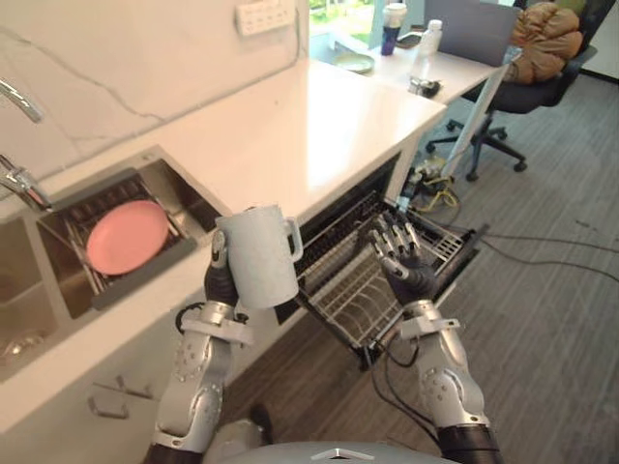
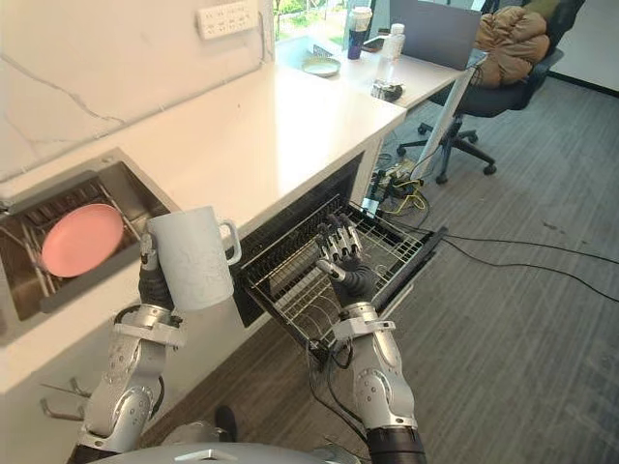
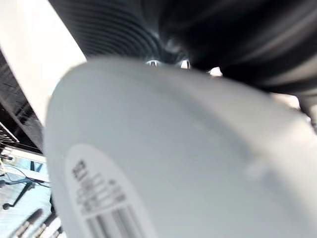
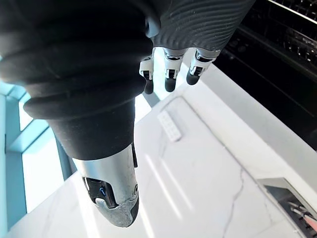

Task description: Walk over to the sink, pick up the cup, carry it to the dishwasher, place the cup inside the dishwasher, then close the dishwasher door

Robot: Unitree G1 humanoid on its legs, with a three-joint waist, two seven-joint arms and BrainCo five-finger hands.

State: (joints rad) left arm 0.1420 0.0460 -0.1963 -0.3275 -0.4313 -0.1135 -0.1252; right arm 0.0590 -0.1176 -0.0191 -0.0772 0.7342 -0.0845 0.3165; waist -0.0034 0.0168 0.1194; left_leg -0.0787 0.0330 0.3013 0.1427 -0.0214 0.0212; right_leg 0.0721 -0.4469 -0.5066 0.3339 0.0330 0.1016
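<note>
A: Your left hand (image 1: 221,275) is nearest in the left eye view, curled round the cup (image 1: 256,259), which rides upright in the air between the sink (image 1: 24,280) and the pulled-out rack (image 1: 358,300) of the dishwasher (image 1: 372,193).

B: Right eye view?

A: Your right hand (image 2: 340,256) hovers over the rack, fingers straight, holding nothing. Swing the cup across carelessly and you could knock it against that hand.

B: Left wrist view?

A: Cup wall and base, very close. The fingers are hidden behind it, so I judge the grip from the head views. That surface looks smooth, and a slack hold could let it slide.

B: Right wrist view?

A: Fingers (image 4: 170,82) extended, thumb (image 4: 114,198) apart, white wall (image 4: 198,173) beyond. Set the cup down between the wires: landing on the rack's rim could tip it out, and a rack left out would stop the dishwasher closing.
</note>
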